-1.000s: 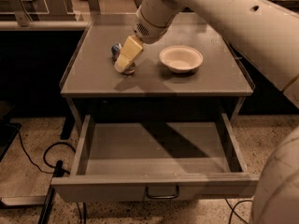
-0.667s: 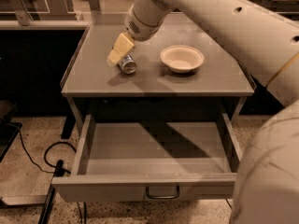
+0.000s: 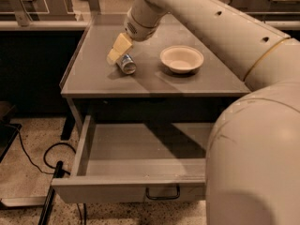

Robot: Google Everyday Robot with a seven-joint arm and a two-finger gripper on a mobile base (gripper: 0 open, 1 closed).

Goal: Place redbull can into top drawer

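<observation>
Camera view, nearest stuff first: the robot's own arm [image 3: 253, 163] fills the whole lower right and covers the right end of the drawer [image 3: 126, 191]. The drawer is pulled out below the desk's front edge, with its handle [image 3: 162, 192] just left of that arm bulk. You can see its grey inside from the left wall across to where the arm cuts it off. A black cable [image 3: 51, 146] loops on the speckled floor [image 3: 28, 139] left of the drawer.

Up on the desk [image 3: 93, 78], the can [image 3: 126, 63] lies on its side in the left-middle, silver end toward the camera, well back from the front edge. The end effector [image 3: 118, 49] comes down from the upper right toward the can. Honestly can't tell if it's gripping it, just touching or not touching at all. A white bowl [image 3: 182, 58] stands to the right of the can, apart from it. There's plain grey desk between the can and the left edge. Behind the desk are more benches in a dim room.
</observation>
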